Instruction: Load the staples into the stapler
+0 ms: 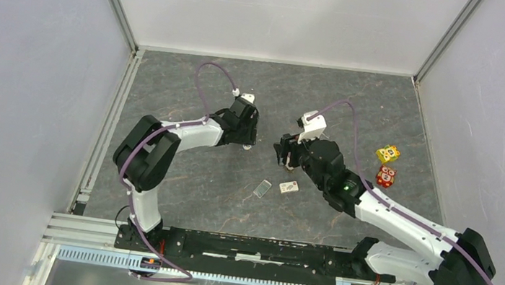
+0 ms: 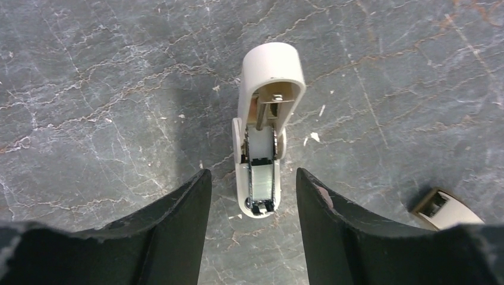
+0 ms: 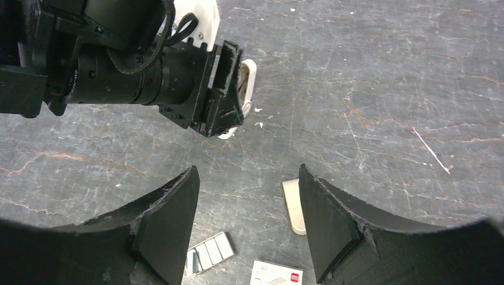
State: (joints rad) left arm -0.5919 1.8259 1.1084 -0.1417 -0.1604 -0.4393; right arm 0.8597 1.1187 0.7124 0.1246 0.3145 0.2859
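The cream stapler (image 2: 270,77) lies flipped open on the grey table, its metal magazine (image 2: 263,178) facing up. My left gripper (image 2: 252,172) is open, and the stapler's near end lies between its fingers without touching them. In the top view the left gripper (image 1: 244,138) hides the stapler. Several staple strips (image 3: 209,252) lie in a clear tray (image 1: 263,188) next to the whitish box with a red mark (image 3: 277,274), which also shows in the top view (image 1: 289,187). My right gripper (image 3: 248,169) is open and empty above the table, just beyond them.
A separate flat cream piece (image 3: 292,205) lies by my right finger and shows at the edge of the left wrist view (image 2: 443,208). A yellow cube (image 1: 388,153) and a red cube (image 1: 386,176) sit to the right. White walls enclose the table.
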